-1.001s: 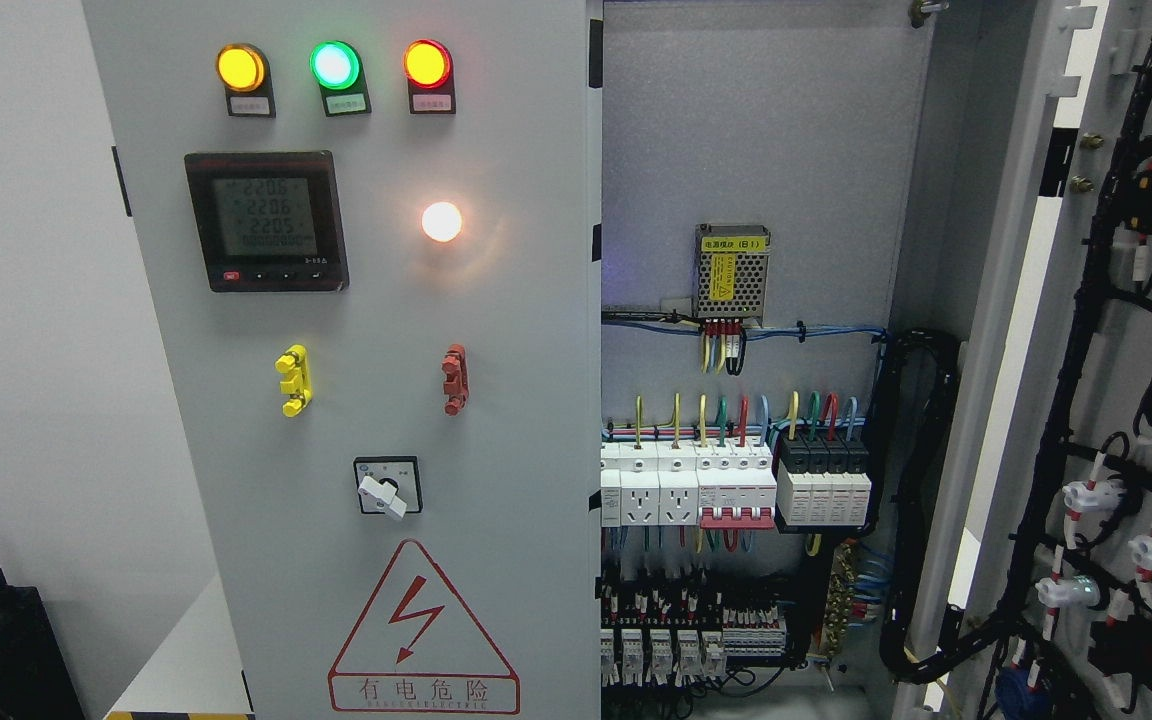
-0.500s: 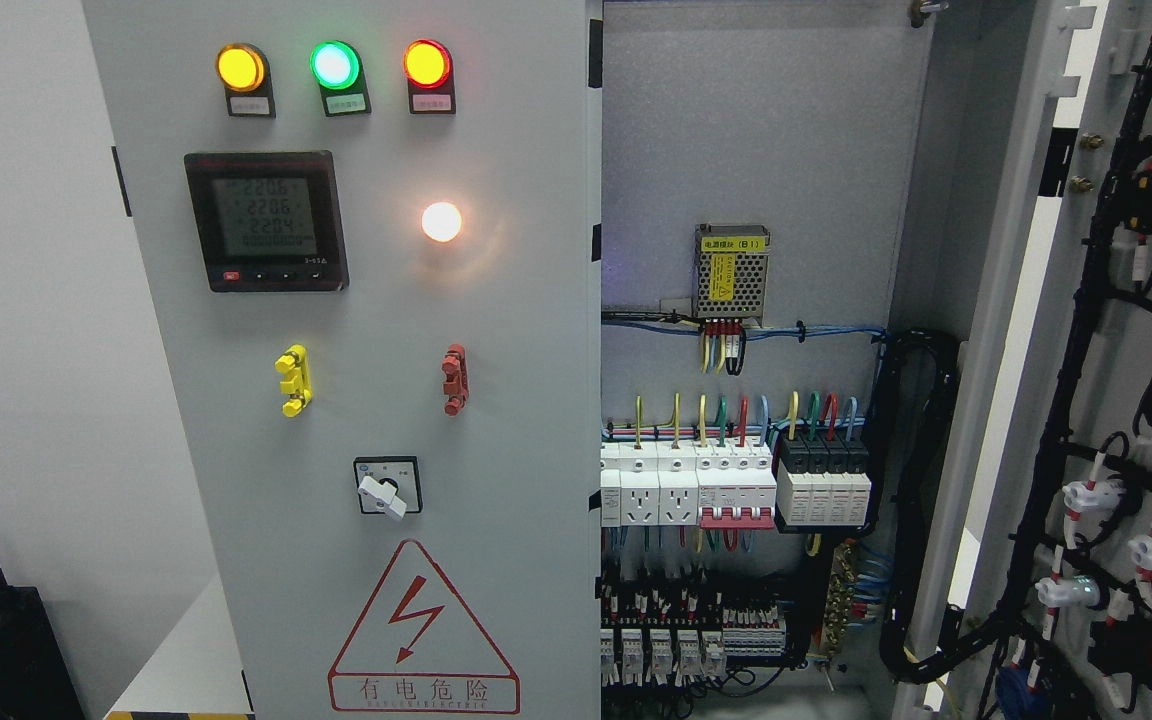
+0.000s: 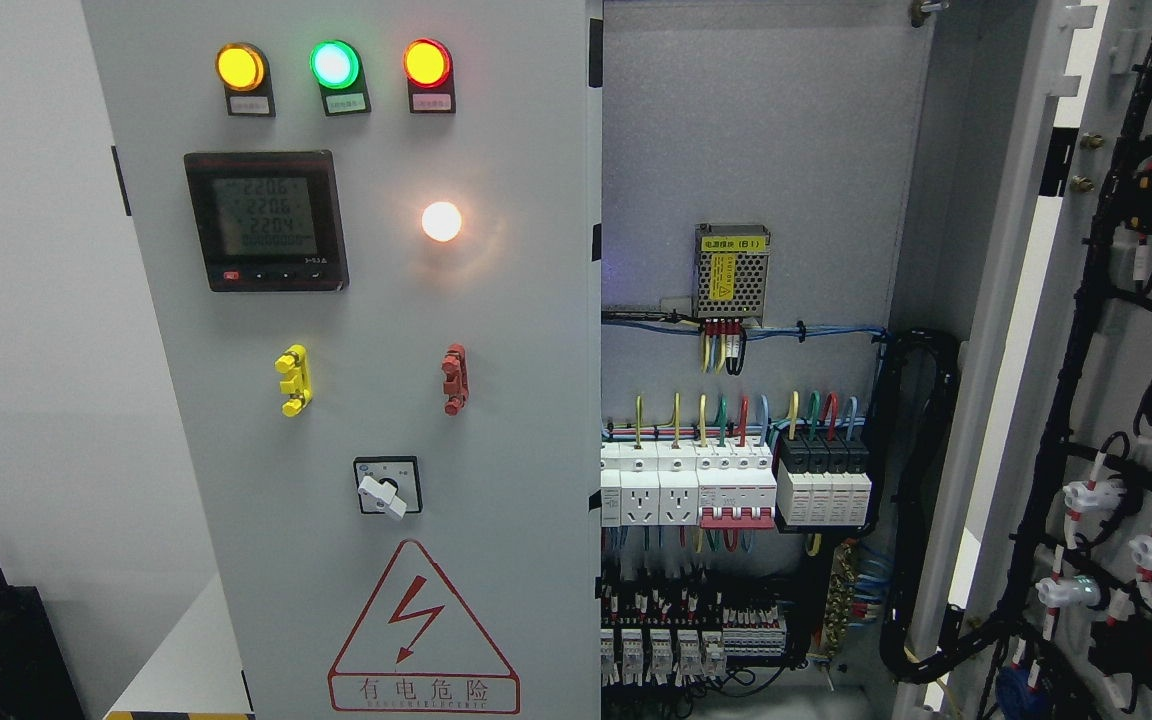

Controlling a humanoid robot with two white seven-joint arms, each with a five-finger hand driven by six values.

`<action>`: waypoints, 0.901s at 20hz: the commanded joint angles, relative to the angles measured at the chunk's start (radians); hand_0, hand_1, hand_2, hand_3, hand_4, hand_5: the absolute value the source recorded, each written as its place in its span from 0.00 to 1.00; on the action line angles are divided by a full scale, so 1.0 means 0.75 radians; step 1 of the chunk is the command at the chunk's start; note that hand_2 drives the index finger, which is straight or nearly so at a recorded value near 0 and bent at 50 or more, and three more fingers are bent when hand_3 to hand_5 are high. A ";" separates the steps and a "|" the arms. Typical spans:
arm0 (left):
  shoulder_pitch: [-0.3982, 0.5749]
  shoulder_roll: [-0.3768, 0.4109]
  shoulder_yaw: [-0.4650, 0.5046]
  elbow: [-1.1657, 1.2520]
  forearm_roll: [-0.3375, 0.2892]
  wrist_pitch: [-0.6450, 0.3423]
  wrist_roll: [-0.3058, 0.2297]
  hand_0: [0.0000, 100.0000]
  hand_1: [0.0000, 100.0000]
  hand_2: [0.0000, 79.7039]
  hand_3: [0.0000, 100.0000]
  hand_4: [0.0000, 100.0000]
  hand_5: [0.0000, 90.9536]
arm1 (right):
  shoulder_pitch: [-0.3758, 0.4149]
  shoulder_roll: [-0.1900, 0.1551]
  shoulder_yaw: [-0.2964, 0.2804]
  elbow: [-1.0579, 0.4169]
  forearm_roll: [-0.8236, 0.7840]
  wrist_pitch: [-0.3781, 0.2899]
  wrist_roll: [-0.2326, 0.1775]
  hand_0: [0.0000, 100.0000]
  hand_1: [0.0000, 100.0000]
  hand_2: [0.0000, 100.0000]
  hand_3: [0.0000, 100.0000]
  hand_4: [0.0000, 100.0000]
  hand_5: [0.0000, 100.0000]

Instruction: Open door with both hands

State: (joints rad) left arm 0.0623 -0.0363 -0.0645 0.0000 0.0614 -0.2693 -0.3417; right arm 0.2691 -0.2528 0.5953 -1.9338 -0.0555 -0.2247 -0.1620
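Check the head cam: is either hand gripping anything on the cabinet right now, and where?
Cannot be told: neither hand is in view. Nothing touches the left door, which is shut. The right door stands swung open, with no hand on it.

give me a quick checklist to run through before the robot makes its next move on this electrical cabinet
1. Right door swung open: ok, its wired inner side faces the camera.
2. Left door open: not ok, it is shut, facing the camera.
3. Robot hands in view: not ok, neither shows.
4. Grip point on the left door: cannot tell, only the yellow handle, red handle and white switch knob stick out.
5. Cabinet powered: not ok for touching inside, the three lamps and the meter are lit.
6. Breakers exposed beside the left door edge: not ok, keep clear.
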 commanded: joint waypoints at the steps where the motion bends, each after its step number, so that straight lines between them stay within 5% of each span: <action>1: -0.001 -0.001 0.000 -0.004 0.000 0.001 0.000 0.00 0.00 0.00 0.00 0.03 0.00 | -0.170 0.173 -0.086 -0.009 -0.038 0.034 -0.001 0.11 0.00 0.00 0.00 0.00 0.00; 7: 0.001 -0.001 0.000 -0.004 0.000 0.001 0.000 0.00 0.00 0.00 0.00 0.03 0.00 | -0.289 0.212 -0.160 0.005 -0.141 0.122 -0.001 0.11 0.00 0.00 0.00 0.00 0.00; 11: -0.001 -0.003 0.000 -0.004 0.000 0.001 0.000 0.00 0.00 0.00 0.00 0.03 0.00 | -0.373 0.288 -0.229 0.032 -0.167 0.158 -0.001 0.11 0.00 0.00 0.00 0.00 0.00; 18: 0.001 -0.001 0.000 -0.004 0.000 0.001 0.000 0.00 0.00 0.00 0.00 0.03 0.00 | -0.434 0.294 -0.235 0.030 -0.223 0.254 -0.009 0.11 0.00 0.00 0.00 0.00 0.00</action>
State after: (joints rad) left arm 0.0624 -0.0371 -0.0644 0.0000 0.0614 -0.2692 -0.3417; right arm -0.0012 -0.0871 0.4723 -1.9208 -0.1945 -0.0697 -0.1663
